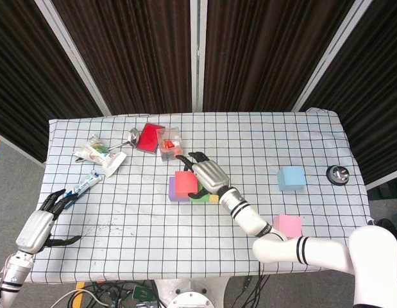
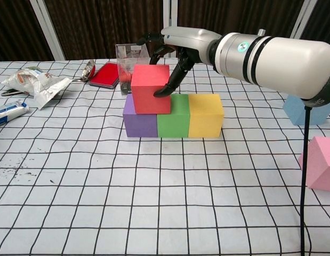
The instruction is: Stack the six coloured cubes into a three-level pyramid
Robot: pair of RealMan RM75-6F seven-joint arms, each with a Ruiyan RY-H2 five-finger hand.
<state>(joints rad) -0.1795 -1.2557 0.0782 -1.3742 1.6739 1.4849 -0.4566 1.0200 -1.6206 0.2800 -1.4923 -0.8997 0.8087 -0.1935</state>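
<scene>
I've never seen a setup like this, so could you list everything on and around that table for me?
Red cube: 1, red, on the purple and green cubes.
Purple cube: 1, purple, left end of row.
Green cube: 1, green, middle of row.
Yellow cube: 1, yellow, right end.
Blue cube: 1, light blue, right side.
Pink cube: 1, pink, near right edge.
Clear cup: 1, transparent, behind the row.
Red flat case: 1, far side.
Spoon: 1, silver.
Packets: white, far left.
Tube: 1, white-blue, left.
Metal object: 1, right edge.
Left hand: idle, table's left corner.
Right hand: holds red cube.

The head view looks down on the whole table [image 1: 262,138] from high; the chest view faces its middle, low and near.
</scene>
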